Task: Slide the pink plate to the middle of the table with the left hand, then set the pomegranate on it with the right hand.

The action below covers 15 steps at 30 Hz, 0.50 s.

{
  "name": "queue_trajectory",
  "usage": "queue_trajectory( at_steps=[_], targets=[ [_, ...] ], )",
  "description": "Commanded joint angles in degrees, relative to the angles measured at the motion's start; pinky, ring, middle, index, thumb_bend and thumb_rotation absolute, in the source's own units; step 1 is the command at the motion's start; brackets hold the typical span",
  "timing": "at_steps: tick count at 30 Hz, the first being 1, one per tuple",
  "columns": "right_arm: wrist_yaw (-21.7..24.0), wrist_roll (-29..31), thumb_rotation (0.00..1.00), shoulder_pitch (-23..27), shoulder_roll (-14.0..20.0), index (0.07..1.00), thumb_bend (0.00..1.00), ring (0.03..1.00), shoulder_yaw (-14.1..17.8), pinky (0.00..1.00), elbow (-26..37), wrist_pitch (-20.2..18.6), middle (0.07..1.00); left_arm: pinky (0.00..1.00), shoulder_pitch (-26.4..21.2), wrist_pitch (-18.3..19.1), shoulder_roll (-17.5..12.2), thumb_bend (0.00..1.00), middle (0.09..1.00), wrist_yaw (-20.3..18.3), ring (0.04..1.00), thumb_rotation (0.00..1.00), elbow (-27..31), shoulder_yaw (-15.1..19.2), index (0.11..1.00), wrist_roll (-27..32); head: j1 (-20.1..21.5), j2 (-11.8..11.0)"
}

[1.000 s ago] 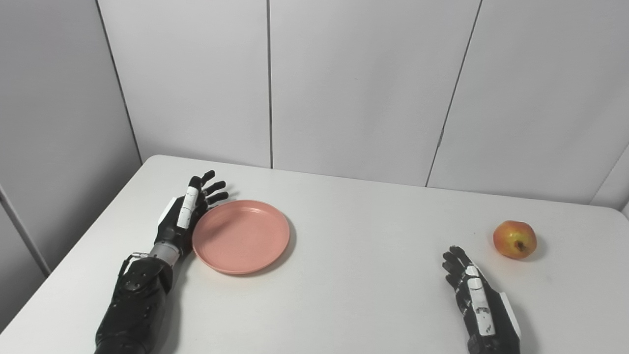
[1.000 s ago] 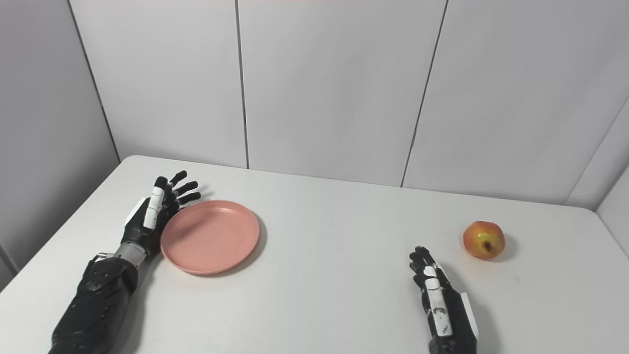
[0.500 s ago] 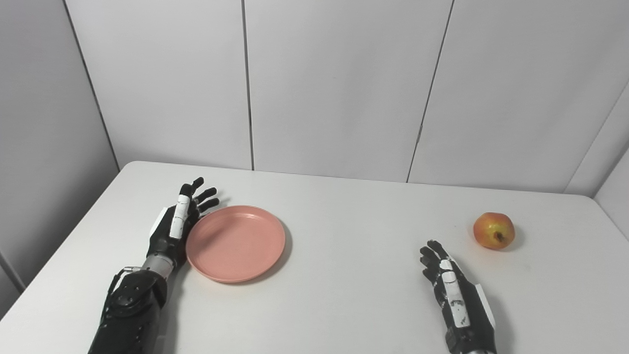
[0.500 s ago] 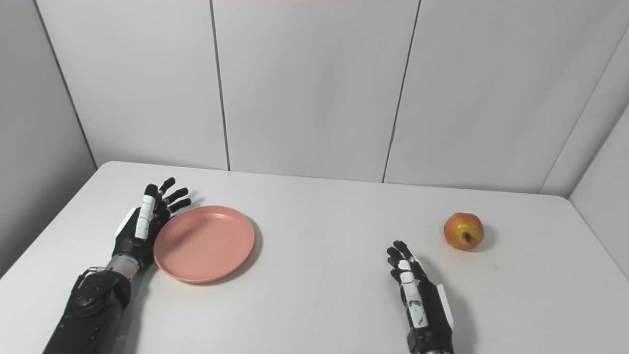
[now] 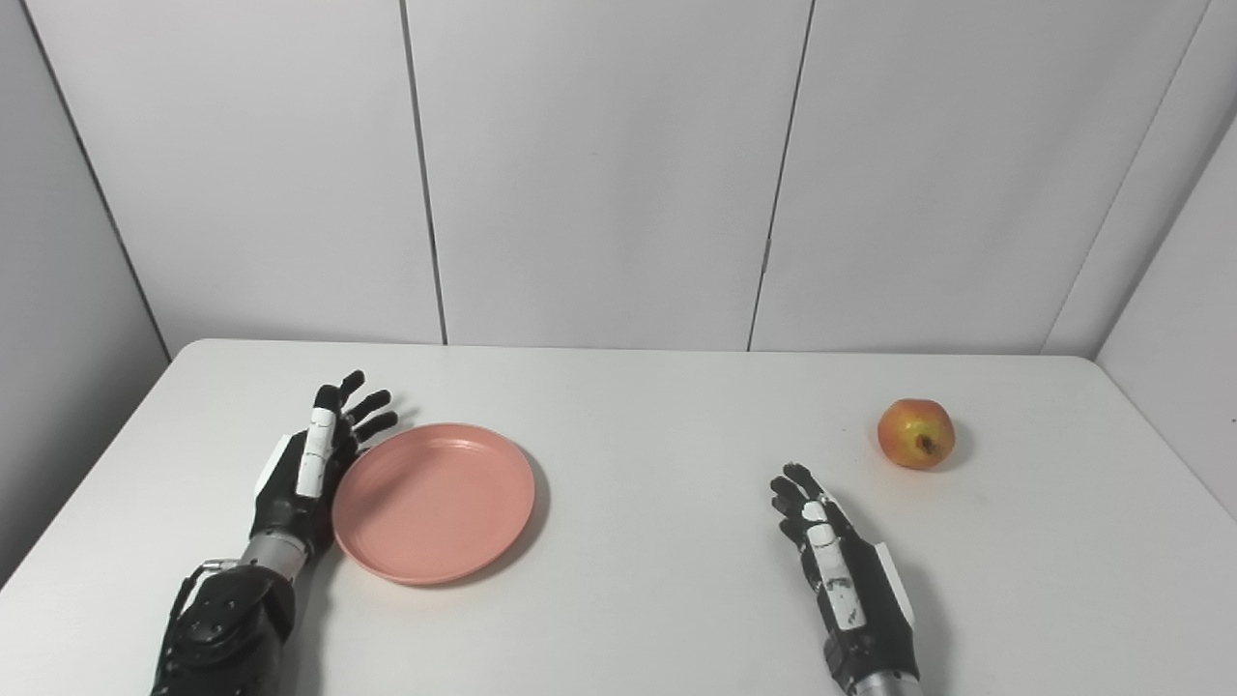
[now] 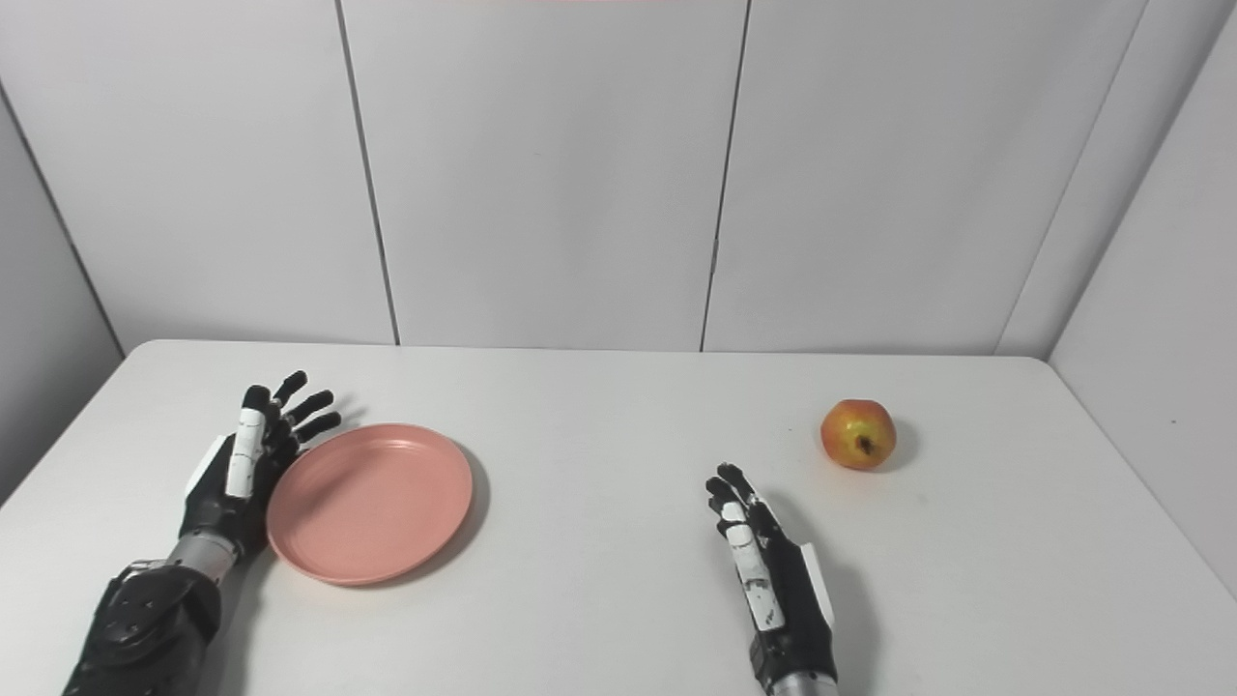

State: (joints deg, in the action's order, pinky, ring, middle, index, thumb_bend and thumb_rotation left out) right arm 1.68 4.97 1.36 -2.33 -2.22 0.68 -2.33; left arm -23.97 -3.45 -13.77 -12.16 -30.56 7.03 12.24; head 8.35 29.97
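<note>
— At the far left, what do you see?

— On the white surface (image 5: 638, 425) the left hand (image 5: 307, 466) stands on its edge, palm turned toward the plate (image 5: 435, 501). Its fingers (image 5: 365, 411) are spread apart and hold nothing. The palm lies right against the plate's left rim; whether it truly touches is hard to tell.

— And the plate itself?

— Pink, round, lying flat, with nothing on it. It sits in the left half of the surface, short of the middle.

— Moving to the middle, then?

— Bare white surface between the plate and the right hand (image 5: 839, 561).

— How does that hand stand?

— It comes in from the bottom edge, right of the middle, low over the surface, with its back facing right and the white strip along its thumb facing up. Its fingers (image 5: 798, 484) reach away from the robot, loosely apart, and hold nothing. I cannot tell whether it rests on the surface or hovers just above it.

— Where is the pomegranate (image 5: 915, 434)?

— Farther right and farther back than the right hand, alone on the surface, near the far right corner. It is red and yellow, with a dark spot facing the cameras. It is clear of the hand and well apart from the plate.

— Behind all that?

— Pale wall panels (image 5: 599, 164) with dark seams, closing in the surface at the back and on both sides.
</note>
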Motion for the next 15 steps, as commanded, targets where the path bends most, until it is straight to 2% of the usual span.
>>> queue_trajectory(
  at_steps=[1,4,15],
  targets=[
    [0.7,-0.1,0.87,-1.4,-1.6,0.882,0.81,0.903,-1.7,0.94,-1.5,-2.7,0.872,0.73,-0.5,-0.4,1.1,1.0,0.886,-1.7,0.846,0.98,1.2,-1.2,0.925,0.0,0.4,0.3],
    [0.4,-0.5,0.89,-1.4,-1.8,0.882,0.8,0.903,-2.0,0.94,-1.1,-2.8,0.873,0.76,-0.4,0.2,1.7,1.0,0.887,-1.2,0.854,0.97,2.1,-1.2,0.93,0.3,1.0,0.6],
    [-0.1,-1.2,0.88,-1.9,-2.0,0.888,0.79,0.897,-2.6,0.94,0.3,-3.0,0.863,0.7,1.0,1.7,4.4,1.0,0.865,1.3,0.832,1.0,6.4,-2.0,0.919,-1.1,1.8,1.9]
  ],
)
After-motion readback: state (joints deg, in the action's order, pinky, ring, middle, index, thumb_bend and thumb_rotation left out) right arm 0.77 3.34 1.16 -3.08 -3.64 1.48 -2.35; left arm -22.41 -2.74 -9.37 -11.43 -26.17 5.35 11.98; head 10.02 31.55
